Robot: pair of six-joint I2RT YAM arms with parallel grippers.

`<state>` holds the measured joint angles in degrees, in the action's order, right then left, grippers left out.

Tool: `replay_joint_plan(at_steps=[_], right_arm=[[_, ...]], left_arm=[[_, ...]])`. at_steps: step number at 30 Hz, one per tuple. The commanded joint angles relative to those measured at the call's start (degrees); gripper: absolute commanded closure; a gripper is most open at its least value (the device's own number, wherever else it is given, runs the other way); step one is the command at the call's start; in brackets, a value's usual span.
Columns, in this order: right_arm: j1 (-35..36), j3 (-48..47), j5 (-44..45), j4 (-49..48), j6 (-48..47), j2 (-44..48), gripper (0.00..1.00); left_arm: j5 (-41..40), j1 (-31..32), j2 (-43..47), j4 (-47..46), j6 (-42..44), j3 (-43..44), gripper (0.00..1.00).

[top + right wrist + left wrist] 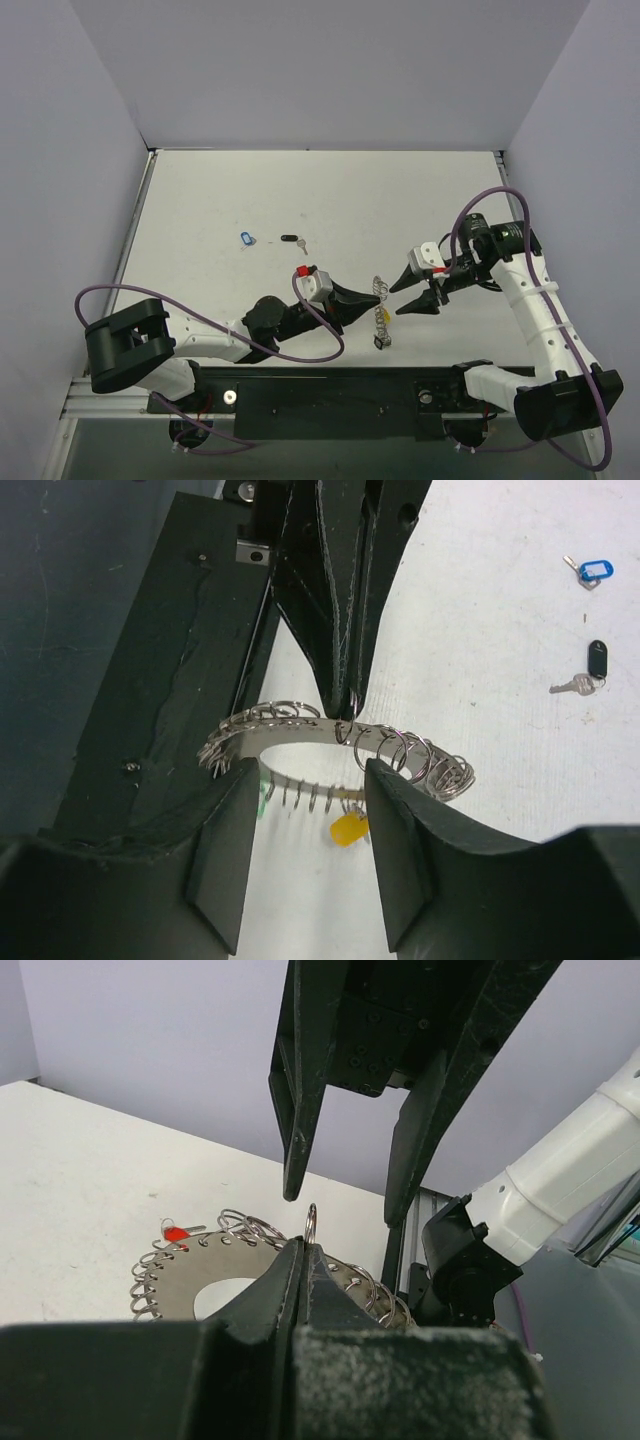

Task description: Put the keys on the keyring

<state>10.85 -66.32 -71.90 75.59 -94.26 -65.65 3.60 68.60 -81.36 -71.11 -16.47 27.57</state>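
Presenting its loops to the right end effector (pixel 396 300), held spread and empty nearby, the keyring (pixel 381 318) is pinched at the rim by the left end effector (pixel 370 297), seemingly steadied for threading; a blue key (pixel 247 238) and a black key (pixel 291 240) are seen farther off on the desk (pixel 220 190)

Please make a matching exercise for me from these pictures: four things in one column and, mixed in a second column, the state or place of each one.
Column 1
1. left gripper
2. right gripper
3. keyring
4. blue-tagged key

Column 2
a. lies on the table beside a black-tagged key
b. fingers open
c. fingers shut on a metal rim
d. pinched by its edge, between the two arms

Pairs: 1-c, 2-b, 3-d, 4-a
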Motion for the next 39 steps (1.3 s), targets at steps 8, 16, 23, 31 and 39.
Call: replay_joint_plan(at_steps=[8, 16, 23, 31, 39], right_arm=[[0.05, -0.12, -7.12, 14.41, -2.07, -1.41, 0.67], [1.19, -0.21, -6.59, 14.23, -2.07, -3.61, 0.74], [2.15, -0.03, -6.5, 14.14, -2.16, -4.49, 0.78], [3.21, -0.21, -6.67, 14.14, -2.07, -5.46, 0.82], [3.91, -0.12, -6.85, 13.71, -1.28, -5.63, 0.89]], left_arm=[[-0.26, 0.31, 0.68, -12.38, -2.25, 2.13, 1.0], [0.18, 0.31, 0.06, -13.09, -2.34, 2.75, 1.0], [0.45, 0.31, 0.24, -12.65, -2.16, 3.1, 1.0], [0.8, 0.31, 0.24, -12.74, -2.16, 3.01, 1.0], [0.62, 0.48, -0.2, -13.0, -2.25, 3.01, 1.0]])
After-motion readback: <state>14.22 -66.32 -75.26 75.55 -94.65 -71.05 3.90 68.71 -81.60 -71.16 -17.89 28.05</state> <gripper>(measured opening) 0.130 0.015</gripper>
